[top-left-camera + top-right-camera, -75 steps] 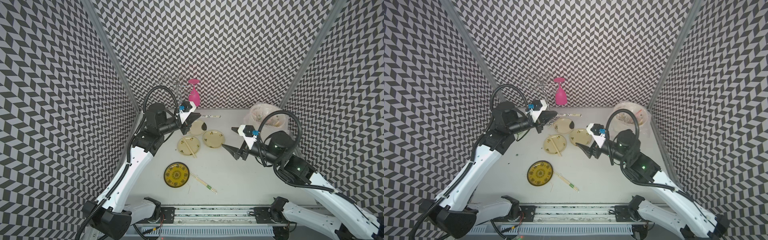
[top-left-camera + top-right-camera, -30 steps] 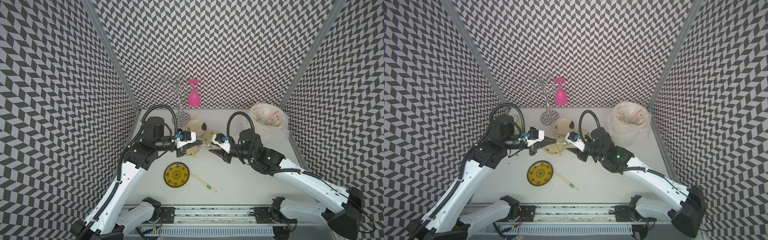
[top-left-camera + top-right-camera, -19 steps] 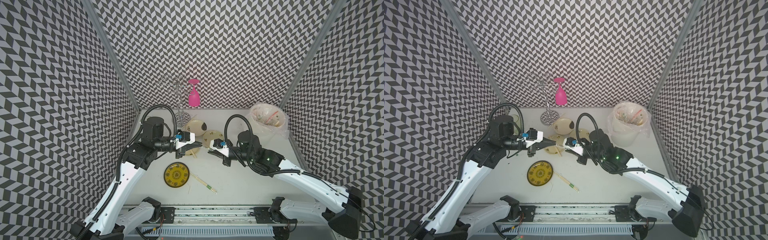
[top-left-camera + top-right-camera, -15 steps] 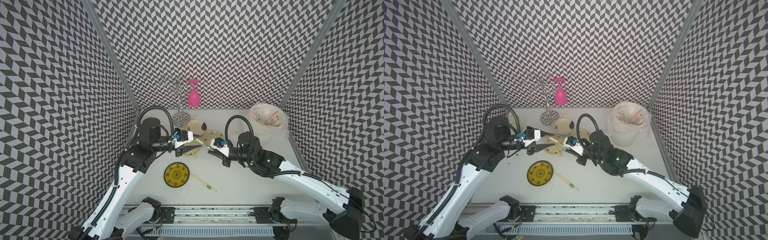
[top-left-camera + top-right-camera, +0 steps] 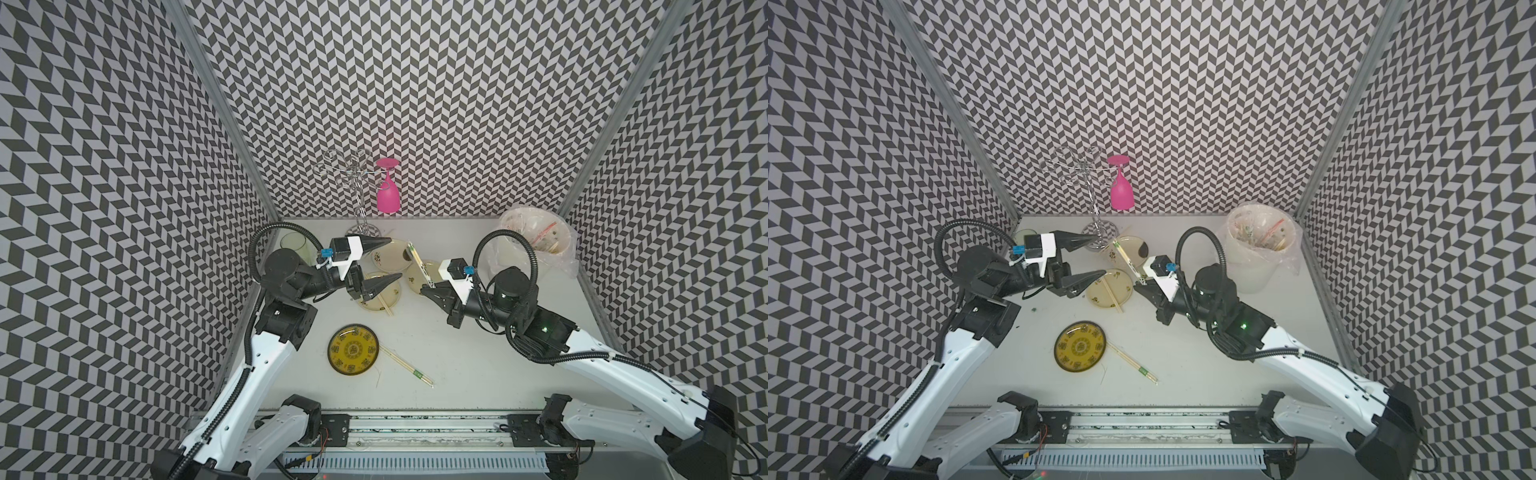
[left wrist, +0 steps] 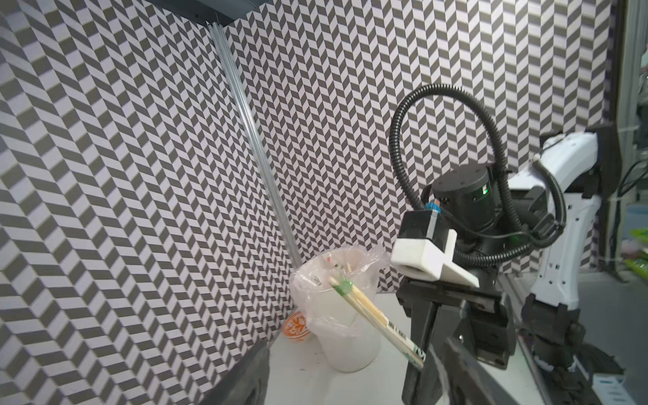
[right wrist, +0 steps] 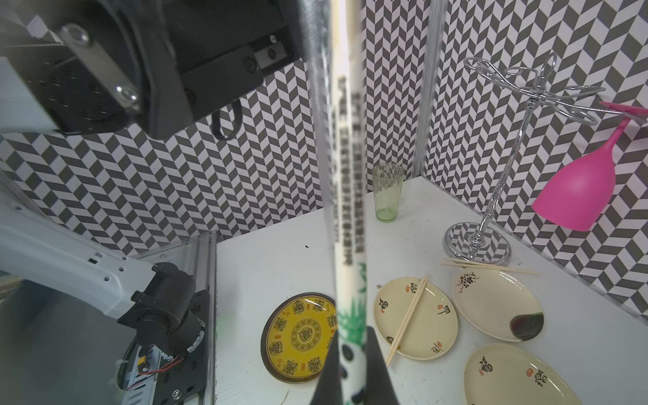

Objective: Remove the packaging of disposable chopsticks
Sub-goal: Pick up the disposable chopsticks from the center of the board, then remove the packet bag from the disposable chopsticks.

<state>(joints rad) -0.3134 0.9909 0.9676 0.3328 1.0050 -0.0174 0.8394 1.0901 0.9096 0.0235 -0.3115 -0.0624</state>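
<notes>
Right gripper (image 5: 428, 286) pinches the sleeved chopsticks (image 5: 416, 258) by one end, up in the air behind the yellow plate (image 5: 353, 362). Left gripper (image 5: 395, 257), also behind it, is spread wide. Next, probably: grab the free end and pull.

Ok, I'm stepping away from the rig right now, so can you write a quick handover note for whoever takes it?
Left tool: open, empty, beside the held pair without touching it.
Right tool: shut on one end of a sleeved chopstick pair, raised off the table.
Done: one bare pair lies on a cream plate, a second bare pair by the rack base.
To do: strip the held pair, then the pair beside the yellow plate, which looks still sleeved.
</notes>
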